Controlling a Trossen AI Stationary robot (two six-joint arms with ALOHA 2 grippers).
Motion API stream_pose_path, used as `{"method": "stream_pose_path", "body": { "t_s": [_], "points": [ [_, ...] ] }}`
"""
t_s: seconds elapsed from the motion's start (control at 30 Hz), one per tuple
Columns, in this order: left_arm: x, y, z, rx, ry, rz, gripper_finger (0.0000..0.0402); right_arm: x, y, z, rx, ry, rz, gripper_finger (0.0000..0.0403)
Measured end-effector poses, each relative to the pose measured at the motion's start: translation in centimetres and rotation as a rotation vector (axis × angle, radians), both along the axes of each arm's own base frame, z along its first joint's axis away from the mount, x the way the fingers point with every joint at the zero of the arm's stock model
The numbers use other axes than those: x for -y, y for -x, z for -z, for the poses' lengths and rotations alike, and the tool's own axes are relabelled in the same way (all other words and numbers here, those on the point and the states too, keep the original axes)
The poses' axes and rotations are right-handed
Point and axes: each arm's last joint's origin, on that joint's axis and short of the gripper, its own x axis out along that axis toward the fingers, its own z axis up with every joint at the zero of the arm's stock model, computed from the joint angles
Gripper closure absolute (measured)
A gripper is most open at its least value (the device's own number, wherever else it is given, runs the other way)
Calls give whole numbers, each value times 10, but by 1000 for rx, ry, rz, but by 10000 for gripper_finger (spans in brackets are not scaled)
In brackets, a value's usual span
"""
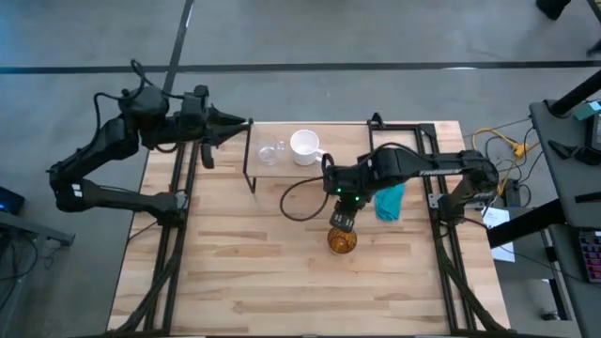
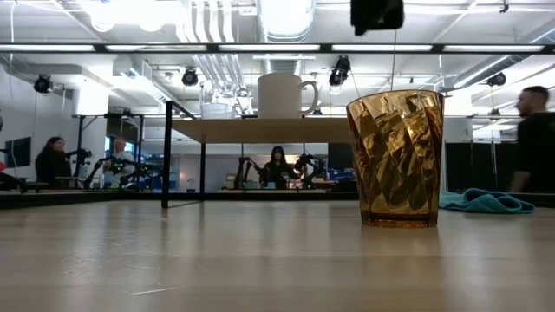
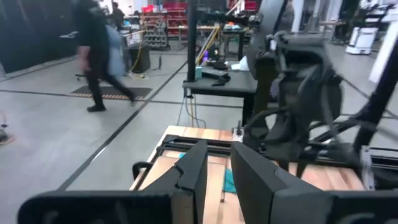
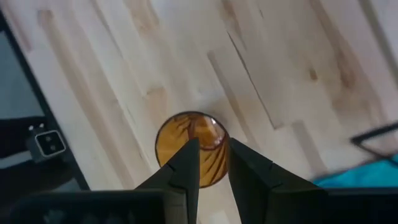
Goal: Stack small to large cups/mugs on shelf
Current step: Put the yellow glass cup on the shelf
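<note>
The amber-brown textured tumbler (image 1: 342, 240) (image 2: 397, 156) stands upright on the tabletop, near the middle. My right gripper (image 1: 343, 222) (image 4: 214, 155) hangs straight above its mouth (image 4: 189, 146), fingers pointing down and narrowly open, clear of the rim in the low view. The white handled mug (image 1: 305, 145) (image 2: 282, 95) and the small clear glass cup (image 1: 271, 152) (image 2: 217, 108) stand side by side on the shelf (image 2: 260, 130). My left gripper (image 1: 242, 122) (image 3: 219, 162) waits level off the shelf's left end, with a narrow gap between its fingers.
A teal cloth (image 1: 390, 202) (image 2: 486, 201) lies on the table right of the tumbler, under my right arm. The shelf's black legs (image 2: 165, 156) stand at the far side. Bare wood stretches across the near half (image 1: 282, 291). People show in the room beyond (image 2: 533, 139).
</note>
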Motion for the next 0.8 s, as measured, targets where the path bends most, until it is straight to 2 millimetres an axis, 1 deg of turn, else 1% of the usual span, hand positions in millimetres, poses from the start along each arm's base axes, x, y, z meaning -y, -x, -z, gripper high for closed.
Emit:
{"method": "stream_pose_path", "body": {
  "t_s": [0.1, 0.33, 0.5, 0.7, 0.8],
  "points": [
    [2, 2, -1, 6, 2, 58, 343, -4, 0, 14, -45, -10, 29, 332],
    [8, -6, 6, -30, 37, 325, 343, -17, 0, 48, -110, -36, 105, 335],
    [8, -7, 12, -68, 34, 349, 343, -25, 3, 66, -153, -53, 150, 335],
    [8, -7, 11, -68, -1, 352, 343, -26, 5, 76, -180, -52, 170, 335],
    [8, -7, 11, -67, -2, 352, 343, -25, 8, 85, -210, -42, 172, 335]
  ]
}}
